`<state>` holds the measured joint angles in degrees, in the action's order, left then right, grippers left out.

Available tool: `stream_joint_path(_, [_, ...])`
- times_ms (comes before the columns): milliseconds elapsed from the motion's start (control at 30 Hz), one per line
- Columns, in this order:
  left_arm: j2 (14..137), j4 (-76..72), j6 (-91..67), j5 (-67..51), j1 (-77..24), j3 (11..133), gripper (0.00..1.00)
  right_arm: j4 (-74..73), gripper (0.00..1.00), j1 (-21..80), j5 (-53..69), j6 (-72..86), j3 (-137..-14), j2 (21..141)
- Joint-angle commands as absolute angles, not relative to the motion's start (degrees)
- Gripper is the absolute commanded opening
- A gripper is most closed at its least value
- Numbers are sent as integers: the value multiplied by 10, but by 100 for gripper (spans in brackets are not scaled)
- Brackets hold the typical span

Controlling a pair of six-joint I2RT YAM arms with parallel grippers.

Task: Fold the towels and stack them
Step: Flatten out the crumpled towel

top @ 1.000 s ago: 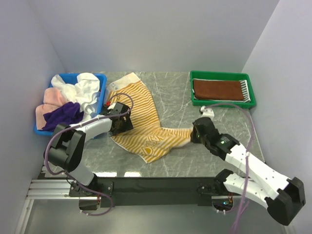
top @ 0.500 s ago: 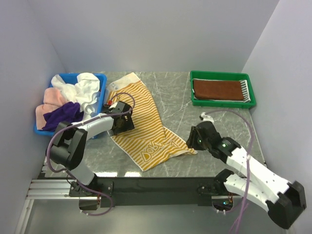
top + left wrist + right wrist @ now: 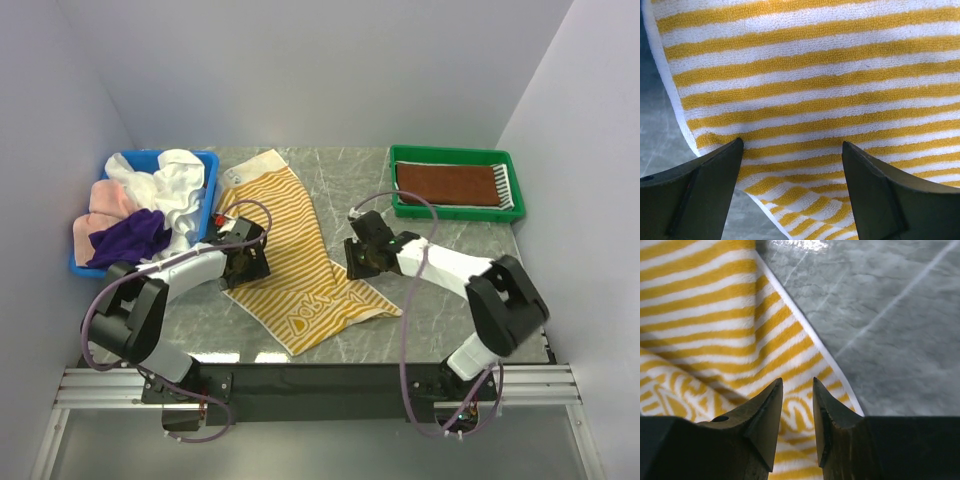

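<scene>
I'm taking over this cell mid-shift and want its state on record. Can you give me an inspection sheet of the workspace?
Surface: grey marble-look table, no spills seen.
Job's things: yellow-white striped towel spread unfolded mid-table; brown towel folded in the green tray; white towel, pink towel and purple towel heaped in the blue bin.
Clutter: nothing seen.
Grippers: left gripper open wide over the striped towel's left edge; right gripper at its right edge, fingers slightly apart, holding nothing.
Cables: purple cables loop loosely off both arms.
Surroundings: plain pale walls on three sides.
</scene>
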<state>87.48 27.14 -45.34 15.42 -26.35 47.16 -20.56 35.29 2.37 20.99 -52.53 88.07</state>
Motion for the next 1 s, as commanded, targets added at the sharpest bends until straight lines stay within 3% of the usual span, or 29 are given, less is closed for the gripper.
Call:
stream_joint_path(0, [850,289,-468,158,-265,454,86,-173,36,351,54,188,-562,920])
stream_joint_path(400, [863,284,-463,156,-265,465,87,-146,27,310,80,262,-566,1016])
stream_joint_path(733, [885,280,-459,147,-265,489,87,-78,29,107,114,355,-394,874])
stream_joint_path(967, [948,280,-441,123,-273,565,88,-56,31,106,123,335,-363,795])
